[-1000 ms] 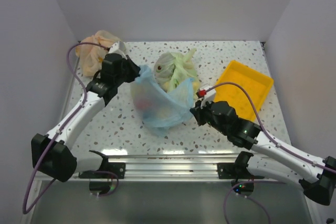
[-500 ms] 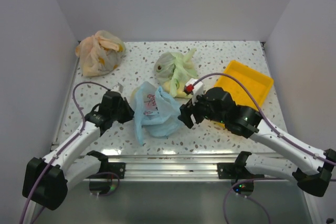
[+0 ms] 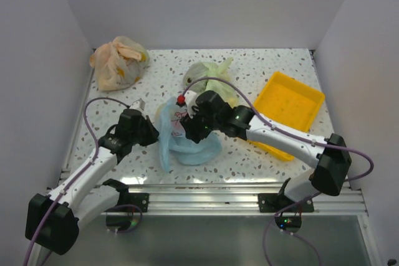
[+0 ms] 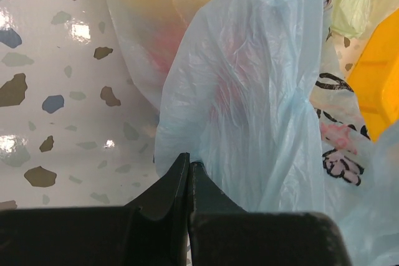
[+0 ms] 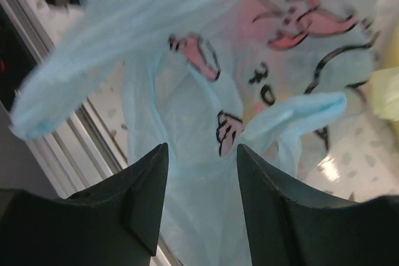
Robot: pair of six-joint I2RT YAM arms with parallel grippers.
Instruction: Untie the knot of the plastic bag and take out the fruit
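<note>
While orange bag (image 3: pixel 117 61) sat bunched in far-left corner, contents unreadable, left gripper (image 4: pixel 188 166) was pinched tight on edge of light blue plastic bag (image 3: pixel 187 147). Bag lay slumped mid-table between both grippers. Red and yellow fruit (image 4: pixel 165 45) showed blurred through film. Right gripper (image 5: pixel 202 154) hovered over bag's printed side, jaws apart, gripping nothing. Pale green bag (image 3: pixel 209 74) sat lumpy just behind. Yellow tray (image 3: pixel 299 101) lay at right.

Plastic bag (image 3: pixel 190 149): translucent light blue, pink-and-black print on white patch. Fruit (image 4: pixel 163 42) inside: blurred red, perhaps yellow. Table (image 3: pixel 262 66): white, grey-brown speckles. Tray (image 3: pixel 293 101): yellow. Orange bag (image 3: pixel 117 61); pale green bag (image 3: pixel 211 70).
</note>
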